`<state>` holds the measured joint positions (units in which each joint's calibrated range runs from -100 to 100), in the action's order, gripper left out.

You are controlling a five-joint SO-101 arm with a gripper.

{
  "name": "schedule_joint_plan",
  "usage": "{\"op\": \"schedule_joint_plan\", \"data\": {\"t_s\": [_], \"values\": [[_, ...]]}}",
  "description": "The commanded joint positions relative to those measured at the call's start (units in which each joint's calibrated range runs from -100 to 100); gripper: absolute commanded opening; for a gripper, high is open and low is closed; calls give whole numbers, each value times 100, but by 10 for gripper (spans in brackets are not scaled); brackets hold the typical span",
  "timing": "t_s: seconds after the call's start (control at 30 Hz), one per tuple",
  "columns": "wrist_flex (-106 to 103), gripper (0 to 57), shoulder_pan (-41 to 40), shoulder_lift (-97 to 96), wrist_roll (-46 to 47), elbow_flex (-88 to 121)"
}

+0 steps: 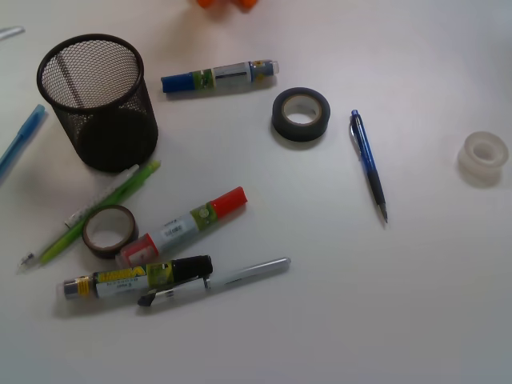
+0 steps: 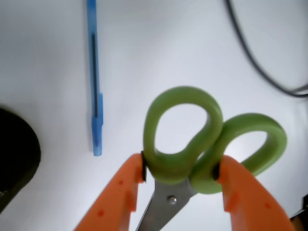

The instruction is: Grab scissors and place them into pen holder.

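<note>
In the wrist view the scissors [image 2: 185,159], with lime-green loop handles and grey blades, are clamped at the base of their handles between my orange fingers [image 2: 120,192]. My gripper [image 2: 179,169] is shut on them and holds them above the white table. The black wire-mesh pen holder [image 1: 98,100] stands upright at the back left in the front view; a dark curved piece of it [image 2: 17,159] shows at the left edge of the wrist view. In the front view only an orange bit of the gripper [image 1: 226,3] shows at the top edge, and the scissors are out of view there.
On the table lie a blue marker [image 1: 218,78], a black tape roll [image 1: 300,114], a blue pen [image 1: 368,164], a clear tape roll [image 1: 483,155], a brown tape roll [image 1: 110,230], red [image 1: 184,226] and black [image 1: 136,277] markers, a green pen [image 1: 100,210] and a light-blue pen [image 2: 95,77].
</note>
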<state>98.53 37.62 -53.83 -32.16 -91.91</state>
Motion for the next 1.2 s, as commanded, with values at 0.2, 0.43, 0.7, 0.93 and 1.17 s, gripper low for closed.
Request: {"op": "schedule_joint_plan", "data": {"t_s": [0.2,0.43,0.7,0.93,1.17], "values": [[94,2,-1658,2940,44,-301],[112,2,-2503,3331,-327,514],[103,2,-1927,5269,-391,4653],[-1069,2,-1919,7563,-405,7235],[-4306,2,-2405,8668,-557,10659]]}}
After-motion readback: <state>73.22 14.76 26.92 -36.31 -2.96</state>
